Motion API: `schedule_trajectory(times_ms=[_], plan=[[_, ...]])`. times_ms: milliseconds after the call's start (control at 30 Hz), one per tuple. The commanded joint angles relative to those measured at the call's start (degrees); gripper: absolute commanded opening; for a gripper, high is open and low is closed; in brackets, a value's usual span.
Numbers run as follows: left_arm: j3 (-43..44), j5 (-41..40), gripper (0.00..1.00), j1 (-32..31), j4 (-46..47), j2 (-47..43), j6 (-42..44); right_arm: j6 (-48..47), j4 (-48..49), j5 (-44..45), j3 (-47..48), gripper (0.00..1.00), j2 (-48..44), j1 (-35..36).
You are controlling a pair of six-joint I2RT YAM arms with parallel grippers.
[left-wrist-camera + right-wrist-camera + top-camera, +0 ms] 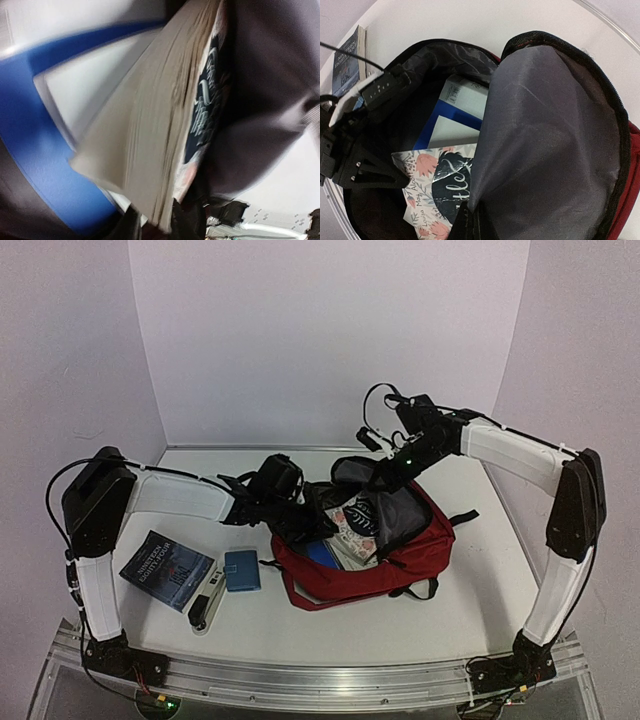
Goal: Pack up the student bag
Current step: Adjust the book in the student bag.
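Student bag lying mid-table, a little right of centre: dark red fabric, black trim and straps, mouth wide open, grey lining showing. Inside, floral paperback partly over blue-and-white folder. Right gripper pinched tight on the raised grey flap. Left gripper down in the opening, against the paperback's corner; its fingers slightly open, whether closing or still not readable. White table; left of bag, small blue case, dark blue book, black-and-white stapler-like tool. Pale lilac walls on three sides.
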Motion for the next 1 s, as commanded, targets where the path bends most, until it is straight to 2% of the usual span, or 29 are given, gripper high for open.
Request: schedule_trajectory(times_ms=[0, 100, 400, 467, 600, 667, 800, 967], plan=[[5.21, -1.23, 0.09, 1.81, 2.10, 0.42, 3.30, -4.67, -0.48, 0.76, -1.68, 0.00, -5.31, -0.08], [5.43, 0.11, 0.00, 2.79, 1.80, 0.42, 3.61, -6.04, -0.65, 0.94, -2.75, 0.00, -6.42, -0.08], [8.81, 4.15, 0.02, 8.39, -8.41, 1.88, 8.73, -7.97, -1.01, -0.51, -4.28, 0.00, -7.88, -0.03], [9.02, 3.99, 0.10, 8.98, -8.87, 1.67, 8.99, -7.90, -1.03, -0.84, -4.32, 0.00, -7.79, -0.03], [6.36, 4.47, 0.41, 8.70, -6.41, 0.40, 6.04, -7.30, -0.94, -1.21, -3.71, 0.00, -7.41, -0.03], [2.88, 4.30, 0.52, 8.36, -3.45, -1.21, 3.38, -6.91, -0.98, -1.45, -3.25, 0.00, -7.19, -0.01], [0.07, 3.42, 0.66, 7.06, -0.44, -2.10, 1.36, -6.44, -0.92, -1.73, -2.63, 0.00, -6.93, -0.02], [2.54, 3.84, 0.69, 5.55, 3.02, 2.29, -0.14, -5.90, -0.94, -2.20, -2.52, 0.00, -6.60, -0.07]])
